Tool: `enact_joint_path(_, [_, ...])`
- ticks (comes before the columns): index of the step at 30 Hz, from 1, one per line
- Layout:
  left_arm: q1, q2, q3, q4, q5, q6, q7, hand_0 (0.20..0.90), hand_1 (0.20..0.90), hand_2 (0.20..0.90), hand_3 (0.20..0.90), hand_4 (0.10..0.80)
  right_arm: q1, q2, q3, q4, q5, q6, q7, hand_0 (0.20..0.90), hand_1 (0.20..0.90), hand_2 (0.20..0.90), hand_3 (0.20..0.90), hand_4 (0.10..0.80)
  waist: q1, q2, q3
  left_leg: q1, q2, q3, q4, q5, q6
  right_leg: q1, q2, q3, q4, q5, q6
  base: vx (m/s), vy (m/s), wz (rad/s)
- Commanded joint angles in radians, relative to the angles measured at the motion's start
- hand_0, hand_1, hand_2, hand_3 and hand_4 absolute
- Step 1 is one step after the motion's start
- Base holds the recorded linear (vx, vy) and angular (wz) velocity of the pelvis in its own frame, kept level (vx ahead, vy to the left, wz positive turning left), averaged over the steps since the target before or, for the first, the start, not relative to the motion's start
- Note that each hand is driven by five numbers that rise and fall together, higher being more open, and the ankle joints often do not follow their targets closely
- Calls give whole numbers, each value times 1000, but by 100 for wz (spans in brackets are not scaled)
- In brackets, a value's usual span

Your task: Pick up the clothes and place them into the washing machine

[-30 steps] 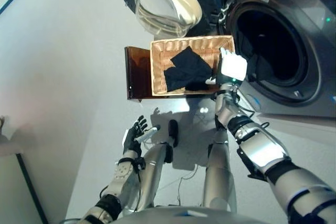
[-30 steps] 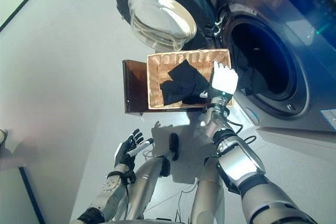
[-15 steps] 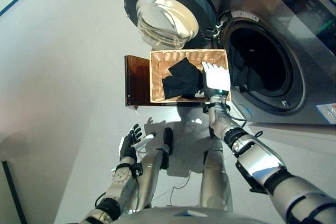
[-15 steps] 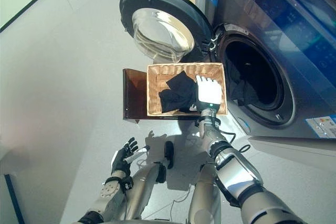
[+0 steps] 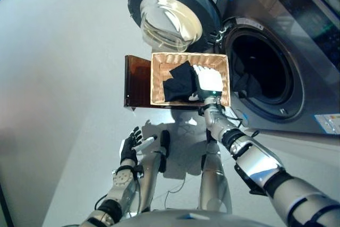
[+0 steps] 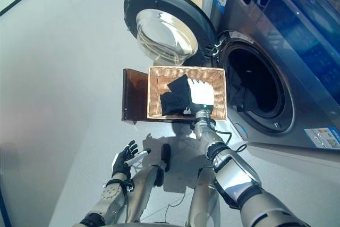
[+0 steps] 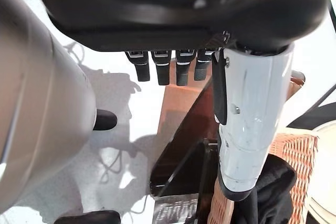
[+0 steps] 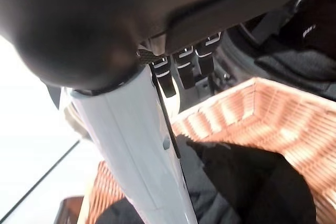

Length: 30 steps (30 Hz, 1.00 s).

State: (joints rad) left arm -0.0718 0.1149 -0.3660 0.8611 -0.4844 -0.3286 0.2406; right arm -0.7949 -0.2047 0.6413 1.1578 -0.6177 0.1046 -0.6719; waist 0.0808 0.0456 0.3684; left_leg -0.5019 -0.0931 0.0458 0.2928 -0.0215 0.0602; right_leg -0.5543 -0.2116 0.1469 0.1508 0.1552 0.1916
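The right hand point(image 5: 209, 80) has moved from the basket point(image 5: 223, 73) rim over the black clothes point(image 5: 178, 82), fingers straight, ready to grasp.

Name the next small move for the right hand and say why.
Probably lower the right hand and close its fingers on the black clothes. It hangs open over the basket, the clothes lie loose beneath it, and the washing machine's door is already open.
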Motion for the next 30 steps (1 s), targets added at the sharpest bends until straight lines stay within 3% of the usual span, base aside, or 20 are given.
enact_joint_path(1, [0, 44, 2, -94, 3, -58, 12, 900, 900, 900, 900, 800, -170, -35, 26, -17, 10, -35, -31, 900, 900, 900, 900, 800, 48, 39, 31, -1, 29, -16, -106, 79, -102, 26, 50, -55, 64, -96, -75, -20, -26, 17])
enact_joint_path(13, [12, 92, -5, -270, -50, -73, 2, 900, 900, 900, 900, 800, -271, -51, 24, 106, 44, -8, -15, 900, 900, 900, 900, 800, 90, 77, 91, -46, 20, -67, -164, 143, -114, -20, 36, -102, 67, -88, -77, -42, -14, 16])
enact_joint_path(21, [31, 132, 14, -442, -98, -86, -9, 900, 900, 900, 900, 800, -354, -120, -7, 166, 97, 5, -15, 900, 900, 900, 900, 800, 113, 123, 144, -120, 9, -90, -169, 174, -118, -99, 28, -111, 89, -80, -79, -72, 12, 11])
enact_joint_path(30, [41, 148, 4, -542, -117, -90, -21, 900, 900, 900, 900, 800, -431, -215, -8, 216, 119, 25, -18, 900, 900, 900, 900, 800, 123, 146, 152, -228, 1, -96, -167, 196, -120, -203, 27, -109, 102, -65, -80, -55, 16, 7])
